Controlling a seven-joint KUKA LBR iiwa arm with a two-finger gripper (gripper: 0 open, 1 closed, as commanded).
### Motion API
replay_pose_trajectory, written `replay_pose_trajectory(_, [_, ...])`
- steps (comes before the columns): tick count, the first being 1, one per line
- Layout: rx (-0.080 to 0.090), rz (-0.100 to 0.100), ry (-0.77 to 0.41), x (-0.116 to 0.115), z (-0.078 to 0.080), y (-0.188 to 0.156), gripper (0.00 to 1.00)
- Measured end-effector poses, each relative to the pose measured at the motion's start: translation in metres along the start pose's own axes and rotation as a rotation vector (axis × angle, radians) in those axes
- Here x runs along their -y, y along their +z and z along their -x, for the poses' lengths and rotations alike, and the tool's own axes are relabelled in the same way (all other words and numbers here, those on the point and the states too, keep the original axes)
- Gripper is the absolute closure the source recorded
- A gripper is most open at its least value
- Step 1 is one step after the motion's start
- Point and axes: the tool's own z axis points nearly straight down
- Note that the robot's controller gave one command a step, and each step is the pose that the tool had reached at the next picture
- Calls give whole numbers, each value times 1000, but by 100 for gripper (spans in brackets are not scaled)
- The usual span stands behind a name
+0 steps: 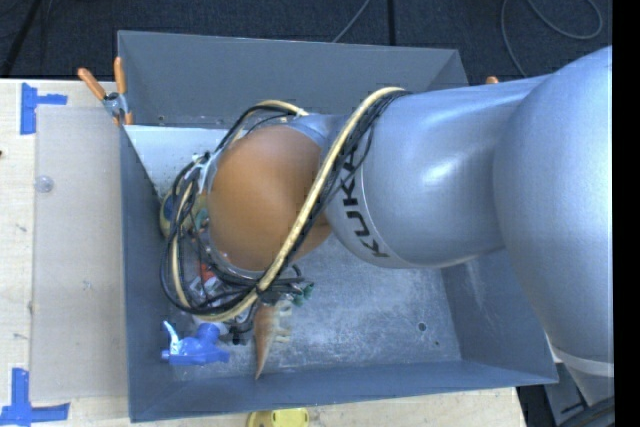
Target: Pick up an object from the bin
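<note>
Near the lower-left corner of the grey bin (400, 335) lies a small blue plastic thing (195, 345), and just right of it a brown tapered piece (264, 343) points toward the bottom wall. Just above these two, in the bin's left half, the gripper (232, 303) sits beneath the wrist's orange cover (262, 200) and looped cables (185, 245), so I cannot tell how far open it is or whether it grips anything. The silver arm (450, 185) crosses the right rim.
</note>
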Motion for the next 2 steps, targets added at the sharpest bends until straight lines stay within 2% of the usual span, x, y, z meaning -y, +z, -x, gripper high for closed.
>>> replay_pose_trajectory(2, [5, -3, 2, 1, 1, -27, 100])
